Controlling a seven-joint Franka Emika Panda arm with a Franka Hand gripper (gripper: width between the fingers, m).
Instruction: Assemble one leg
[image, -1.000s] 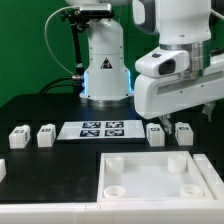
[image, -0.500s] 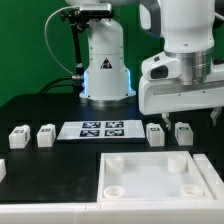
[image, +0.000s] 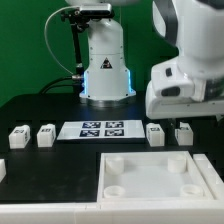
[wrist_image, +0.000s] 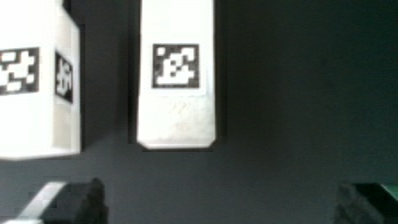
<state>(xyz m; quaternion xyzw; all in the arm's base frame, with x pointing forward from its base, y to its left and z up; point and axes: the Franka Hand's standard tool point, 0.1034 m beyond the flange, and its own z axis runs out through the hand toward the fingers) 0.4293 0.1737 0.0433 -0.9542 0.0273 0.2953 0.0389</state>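
Four small white legs with marker tags stand on the black table. Two are at the exterior view's left (image: 17, 137) (image: 45, 135) and two at its right (image: 155, 134) (image: 184, 132). The arm's white hand (image: 190, 90) hangs above the right pair and hides its fingers there. In the wrist view my gripper (wrist_image: 222, 205) is open and empty, with dark fingertips (wrist_image: 71, 200) at both sides. One leg (wrist_image: 178, 75) lies ahead of the gap between them, and a second leg (wrist_image: 36, 85) lies beside it, partly cut off. Neither leg touches the gripper.
The large white tray-like part (image: 103, 170) with round corner sockets lies at the front. The marker board (image: 98, 129) lies between the two pairs of legs. The robot base (image: 105, 70) stands behind. A white piece (image: 2, 170) shows at the left edge.
The arm's hand has shifted toward the exterior view's right, over the right pair of legs. The legs and the tray have not moved.
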